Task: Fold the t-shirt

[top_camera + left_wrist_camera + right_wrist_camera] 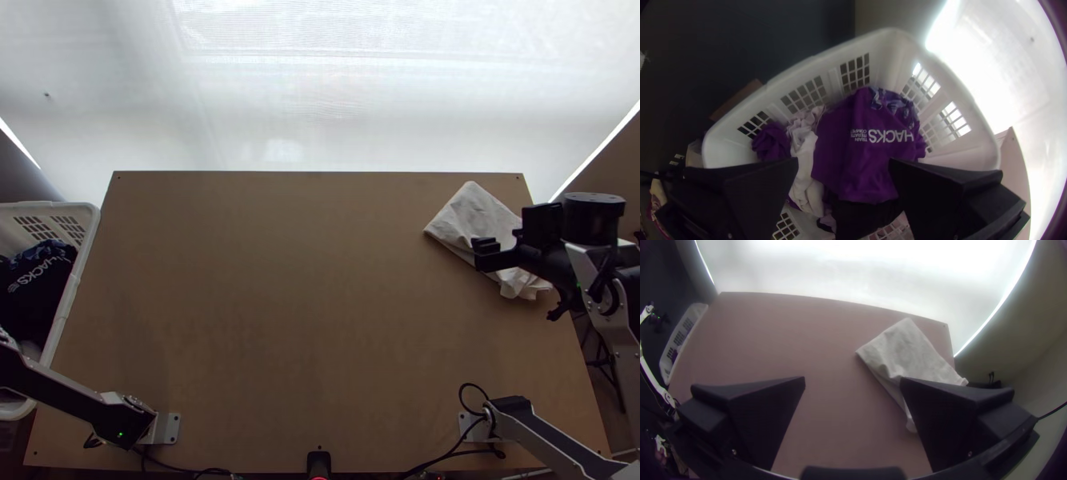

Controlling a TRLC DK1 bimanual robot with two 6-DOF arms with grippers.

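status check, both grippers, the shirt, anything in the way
Left black flat-fingered gripper open over white plastic basket. Right black gripper open, empty. White cloth t-shirt folded, far right on brown wooden table. Right gripper partly blocks its top view.

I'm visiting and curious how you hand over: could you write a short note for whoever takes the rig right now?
Left tool: open, over the basket, holding nothing.
Right tool: open, by the white cloth, holding nothing.
White cloth: folded, a bit uneven, at the table's far right.
Purple cloth: loose in the basket.
Done: white cloth looks folded and set aside.
To do: probably take out the purple cloth, spread and fold it.
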